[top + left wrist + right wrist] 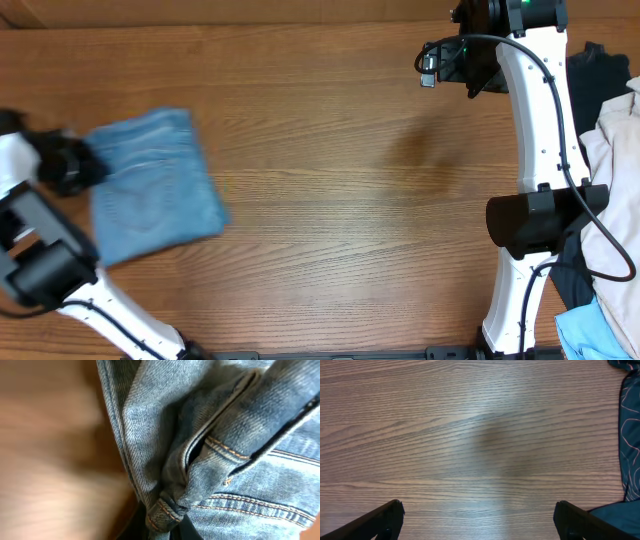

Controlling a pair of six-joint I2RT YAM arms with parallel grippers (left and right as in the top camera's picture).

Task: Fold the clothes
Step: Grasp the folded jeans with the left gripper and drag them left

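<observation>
On table (350, 200) left side | jeans (150, 185) edge clamped in left tool (88, 165)

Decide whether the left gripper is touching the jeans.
Touching. The left wrist view shows the jeans bunched tight in the shut left gripper; overhead agrees.

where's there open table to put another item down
The wide middle of the table is bare, between the folded jeans on the left and the right arm. Crowded: the right edge, piled with a beige cloth and a dark garment.
</observation>
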